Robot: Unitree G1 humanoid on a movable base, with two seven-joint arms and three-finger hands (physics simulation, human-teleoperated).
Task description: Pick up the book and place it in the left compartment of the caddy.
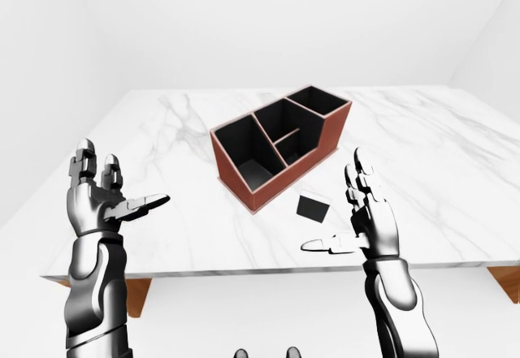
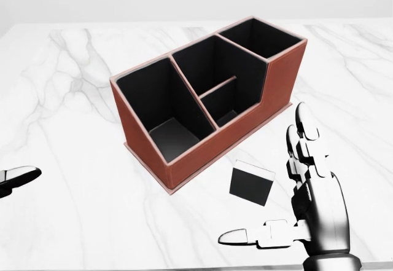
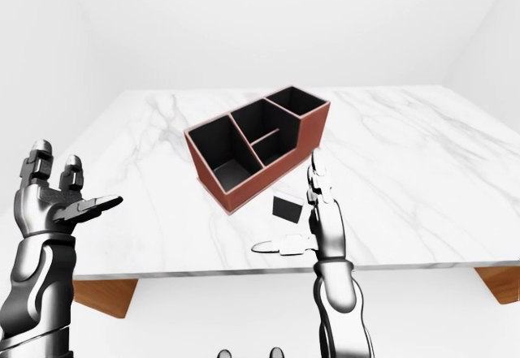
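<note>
I see the book (image 2: 252,183) lying on the desk (image 2: 61,160) just left of my right hand's (image 2: 313,206) spread, empty fingers (image 2: 305,123), apart from them. The caddy (image 2: 202,93) sits beyond the book. My left hand (image 1: 101,200) hovers wide open, well apart.
</note>
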